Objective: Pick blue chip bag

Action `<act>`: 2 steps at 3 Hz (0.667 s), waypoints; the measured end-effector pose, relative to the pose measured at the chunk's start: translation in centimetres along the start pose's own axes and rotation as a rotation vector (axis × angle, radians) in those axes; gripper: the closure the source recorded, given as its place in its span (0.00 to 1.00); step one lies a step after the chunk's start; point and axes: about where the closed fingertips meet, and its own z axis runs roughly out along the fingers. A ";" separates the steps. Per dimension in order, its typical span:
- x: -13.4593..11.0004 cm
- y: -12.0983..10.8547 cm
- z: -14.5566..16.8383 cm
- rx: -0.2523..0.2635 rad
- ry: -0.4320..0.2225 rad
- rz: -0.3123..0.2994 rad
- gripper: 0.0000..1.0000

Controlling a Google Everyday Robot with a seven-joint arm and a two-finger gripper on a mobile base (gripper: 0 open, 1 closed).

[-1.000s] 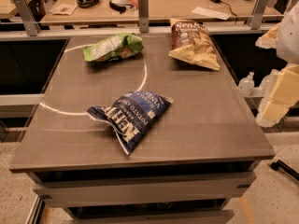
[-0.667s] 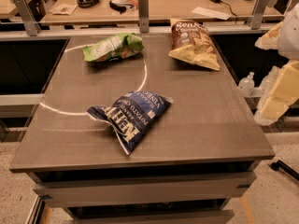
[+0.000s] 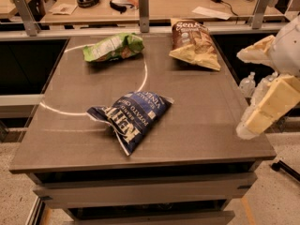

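The blue chip bag [image 3: 132,117] lies flat on the grey-brown table [image 3: 206,107], a little left of centre and near the front edge. It is dark navy with white lettering and is crinkled. My gripper [image 3: 241,93] hangs off the table's right edge, to the right of the bag and well apart from it. Its two cream fingers [image 3: 269,106] are spread apart and hold nothing.
A green chip bag [image 3: 112,47] lies at the back left of the table. A brown-and-yellow chip bag [image 3: 193,42] lies at the back right. A railing with metal posts [image 3: 143,6] runs behind the table, with a cluttered desk beyond. Bottles [image 3: 247,84] stand on a ledge at the right.
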 end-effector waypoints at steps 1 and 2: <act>-2.9 2.8 3.0 -0.020 -0.119 -0.126 0.00; -4.1 3.6 5.2 -0.022 -0.158 -0.179 0.00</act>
